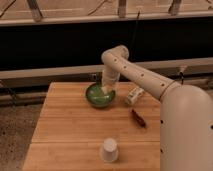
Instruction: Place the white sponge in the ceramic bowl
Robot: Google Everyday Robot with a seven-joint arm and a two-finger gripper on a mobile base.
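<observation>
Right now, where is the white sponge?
In the camera view, the small whitish-cream sponge is at the tip of the claw, over the round glossy green ceramic bowl, at the back centre of the wooden table.

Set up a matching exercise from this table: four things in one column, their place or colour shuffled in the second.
1 ceramic bowl
2 paper cup
3 whitish cylinder
4 gripper

a upturned, near the table's front edge
b lying just right of the bowl
c glossy green
d poised over the bowl

Pairs: 1-c, 2-a, 3-b, 4-d
</observation>
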